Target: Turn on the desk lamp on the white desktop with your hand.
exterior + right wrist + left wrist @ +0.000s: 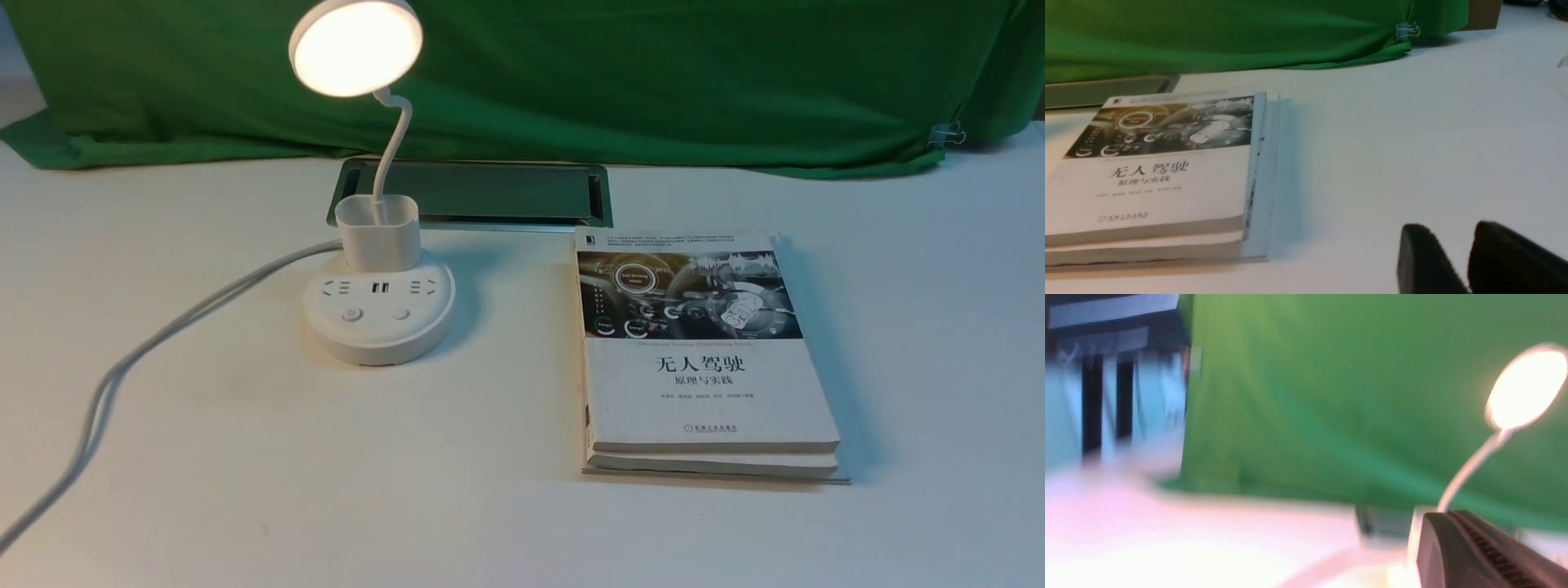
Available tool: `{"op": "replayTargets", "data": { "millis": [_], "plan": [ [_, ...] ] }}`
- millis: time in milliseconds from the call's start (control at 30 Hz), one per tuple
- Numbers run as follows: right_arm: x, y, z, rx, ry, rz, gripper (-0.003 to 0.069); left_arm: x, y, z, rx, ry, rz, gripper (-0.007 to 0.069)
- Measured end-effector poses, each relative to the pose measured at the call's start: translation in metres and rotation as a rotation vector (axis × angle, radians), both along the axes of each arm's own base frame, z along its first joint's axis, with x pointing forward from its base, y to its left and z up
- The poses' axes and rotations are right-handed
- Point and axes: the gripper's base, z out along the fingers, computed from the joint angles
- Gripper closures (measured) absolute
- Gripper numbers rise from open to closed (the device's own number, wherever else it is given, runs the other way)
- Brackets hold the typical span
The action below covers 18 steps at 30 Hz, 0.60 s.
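The desk lamp (378, 314) stands on the white desktop (245, 457) at the left of the front view. Its round disc head (355, 45) glows warm white. Two buttons sit on the front of its round base. Neither arm shows in the front view. The left wrist view is blurred; there my left gripper (1447, 514) is shut, its fingers pressed together with nothing between them, and the lamp's lit head (1527, 390) is up beyond it. My right gripper (1453, 232) hovers low over bare desktop (1392, 143), its fingertips a little apart and empty.
A stack of two white books (702, 351) lies right of the lamp, also seen as the books (1155, 171) beside my right gripper. A metal-rimmed hatch (482, 192) lies behind the lamp. The lamp's white cable (163, 335) runs off to the front left. A green cloth (653, 73) closes the back.
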Motion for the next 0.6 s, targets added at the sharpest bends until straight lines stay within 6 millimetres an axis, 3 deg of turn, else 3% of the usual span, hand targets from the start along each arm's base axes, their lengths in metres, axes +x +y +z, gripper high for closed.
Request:
{"op": "replayTargets", "data": {
  "millis": [133,600],
  "plan": [
    [0.0,0.0,0.0,0.0,0.0,0.0,0.0418,-0.001,-0.001,-0.019,-0.021,0.199,-0.021,0.0624],
    [0.0,0.0,0.0,0.0,-0.001,0.0,0.0418,-0.001,-0.008,-0.019,0.035,0.202,-0.14,0.0624]
  ]
}}
